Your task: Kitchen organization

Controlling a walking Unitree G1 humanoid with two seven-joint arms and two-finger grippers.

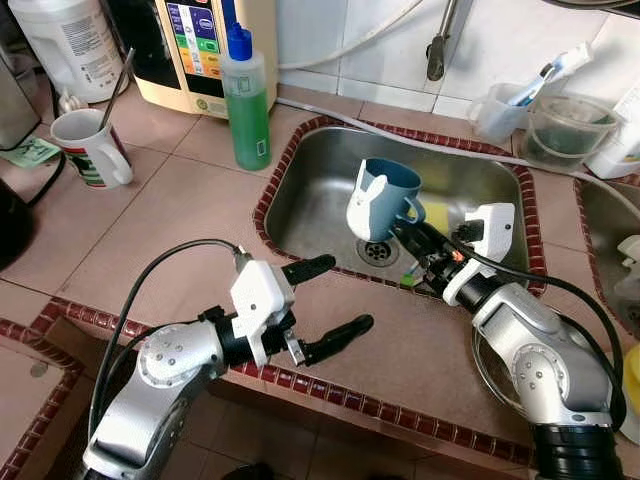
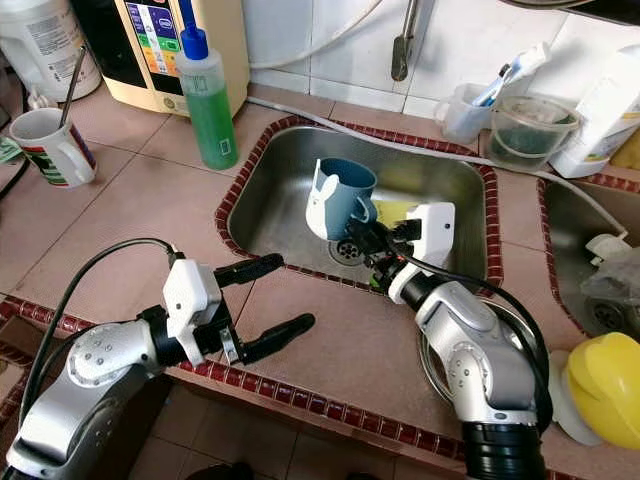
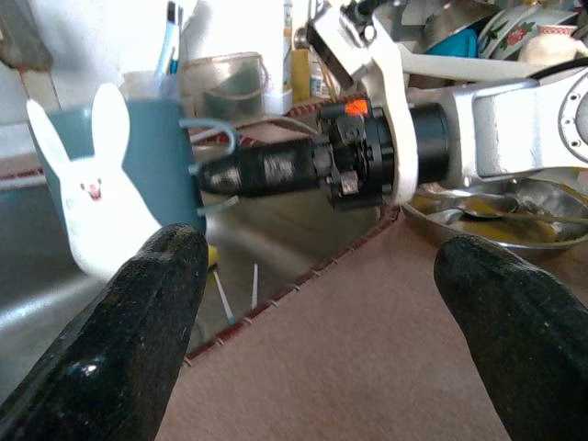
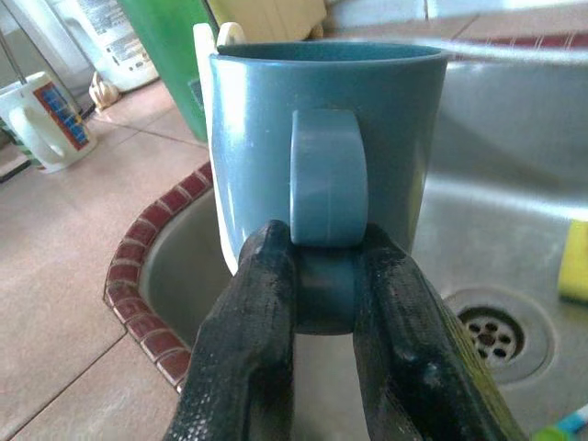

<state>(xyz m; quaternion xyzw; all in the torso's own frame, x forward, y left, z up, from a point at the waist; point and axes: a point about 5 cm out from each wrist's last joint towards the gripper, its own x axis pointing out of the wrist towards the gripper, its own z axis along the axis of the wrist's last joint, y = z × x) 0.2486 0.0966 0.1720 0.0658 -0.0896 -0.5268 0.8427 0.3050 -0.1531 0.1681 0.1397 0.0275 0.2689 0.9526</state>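
The right gripper (image 1: 412,232) pinches the handle of the blue mug (image 1: 383,198), held upright above the sink (image 1: 300,190), while the left gripper (image 1: 325,298), fingers spread, hovers over the surface just beside and lower, mug base hidden behind the fingers.

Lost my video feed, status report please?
Right gripper shut on blue mug handle, mug held over sink. Left gripper open over counter. Nothing blocking.

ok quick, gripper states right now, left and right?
Left gripper: open, holding nothing, over the counter edge in front of the sink.
Right gripper: shut on the blue mug's handle, mug held above the sink.
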